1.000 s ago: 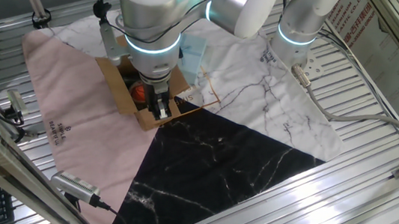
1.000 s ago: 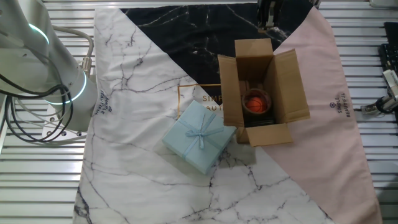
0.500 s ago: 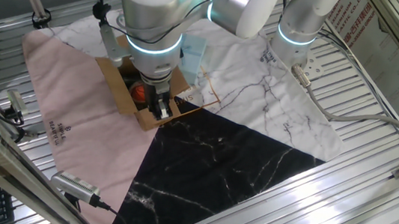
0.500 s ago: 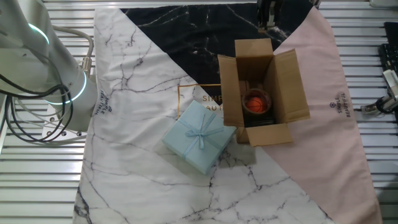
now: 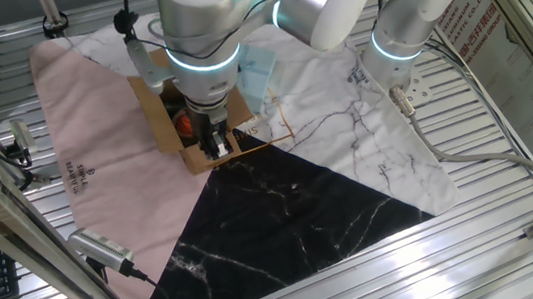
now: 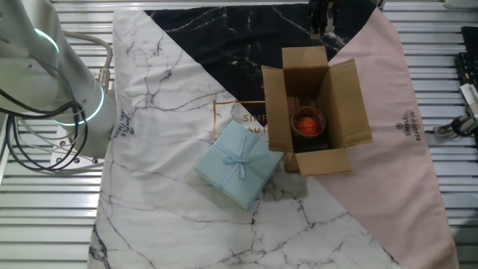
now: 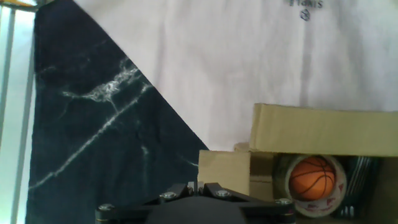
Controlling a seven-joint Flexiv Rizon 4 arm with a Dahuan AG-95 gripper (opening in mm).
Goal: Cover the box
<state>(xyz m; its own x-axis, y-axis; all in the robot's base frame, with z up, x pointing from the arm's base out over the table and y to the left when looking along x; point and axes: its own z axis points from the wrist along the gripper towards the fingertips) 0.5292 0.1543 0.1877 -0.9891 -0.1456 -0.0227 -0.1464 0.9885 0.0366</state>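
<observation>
The box (image 6: 317, 112) sits open on the tri-coloured cloth (image 6: 172, 97), where the pink, black and white marble panels meet, all four flaps splayed outward. Inside it lies a small orange ball (image 6: 305, 124). Just beside the box's flap, on the white marble side, rests a pale blue gift box (image 6: 237, 164) with a ribbon. The gripper (image 5: 217, 145) hangs over the box's black-side edge; its jaws are not spread.

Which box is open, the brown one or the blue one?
The brown cardboard box is open: its four flaps stand spread out and you can see an orange ball inside. The pale blue box beside it is closed, with a bow on top.
</observation>
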